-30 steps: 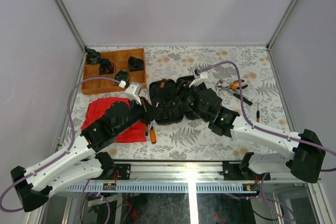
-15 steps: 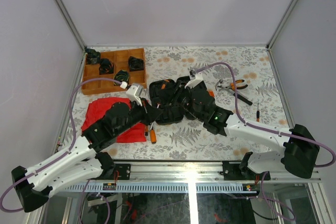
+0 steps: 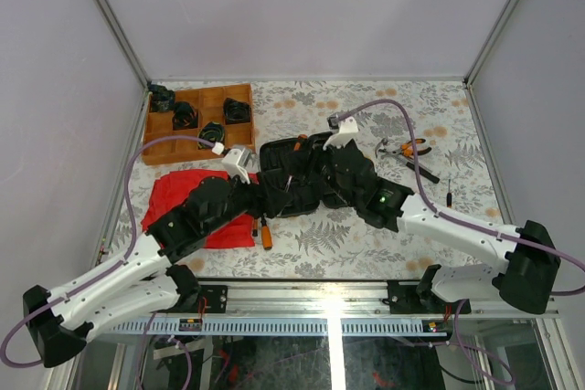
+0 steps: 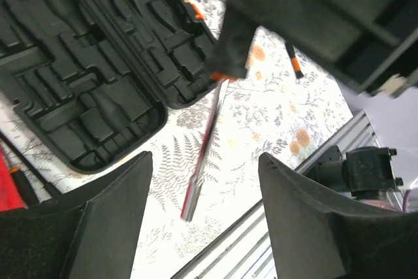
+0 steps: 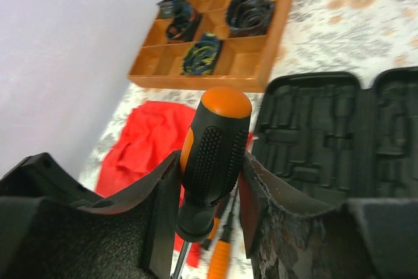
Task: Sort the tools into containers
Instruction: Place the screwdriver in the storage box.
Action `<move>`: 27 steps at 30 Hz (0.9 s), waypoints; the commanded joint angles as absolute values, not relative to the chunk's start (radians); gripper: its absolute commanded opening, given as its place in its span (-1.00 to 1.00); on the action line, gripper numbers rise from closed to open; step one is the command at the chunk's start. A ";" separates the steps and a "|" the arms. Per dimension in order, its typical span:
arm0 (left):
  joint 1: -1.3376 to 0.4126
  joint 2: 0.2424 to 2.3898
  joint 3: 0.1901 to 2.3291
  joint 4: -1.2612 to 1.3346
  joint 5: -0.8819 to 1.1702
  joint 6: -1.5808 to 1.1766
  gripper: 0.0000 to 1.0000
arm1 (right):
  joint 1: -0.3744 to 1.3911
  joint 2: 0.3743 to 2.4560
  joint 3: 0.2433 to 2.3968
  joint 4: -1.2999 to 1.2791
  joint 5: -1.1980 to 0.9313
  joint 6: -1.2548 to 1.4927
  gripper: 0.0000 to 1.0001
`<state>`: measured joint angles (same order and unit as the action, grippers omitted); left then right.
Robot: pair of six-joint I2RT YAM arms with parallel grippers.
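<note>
Right arm has stayed over the open case (image 4: pixel 91 70) since a sec ago. The left gripper (image 4: pixel 204 161), shut then, now stands wide w/ nothing between its fingers (image 4: pixel 98 227). The right gripper (image 5: pixel 209 164) is clamped on the black-and-orange handle of a screwdriver (image 5: pixel 219 112), jaws part closed, handle roughly upright.

Top view hides that grip under the two wrists; the right wrist cam shows it. Left wrist cam adds the shaft slanting down past the case's edge over bare table (image 3: pixel 311 107); can't tell if the tip touches.

Case sits mid-table, both halves lying open. Top view lays out the rest:
- pliers (image 3: pixel 407 147) toward the right edge
- a thin driver (image 3: pixel 448 198) closer still to that edge
- an orange-handled tool (image 3: pixel 266 236) between case and near edge, just beside the red cloth (image 3: pixel 178 200) by the left edge
- wooden tray (image 3: pixel 195 122) in the far-left corner
</note>
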<state>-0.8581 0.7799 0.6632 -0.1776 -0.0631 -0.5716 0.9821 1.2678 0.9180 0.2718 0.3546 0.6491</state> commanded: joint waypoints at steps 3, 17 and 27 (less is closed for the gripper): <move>-0.758 0.793 0.678 -0.213 -0.074 -0.620 0.33 | 0.892 1.228 1.066 0.034 0.440 0.468 -1.00; -0.388 1.110 0.704 -0.272 0.167 -0.713 0.66 | 0.758 1.261 1.045 -0.042 0.260 0.417 -1.00; -0.383 1.263 0.769 -0.222 0.075 -0.729 0.78 | 0.749 1.316 1.056 -0.029 0.187 0.328 -0.99</move>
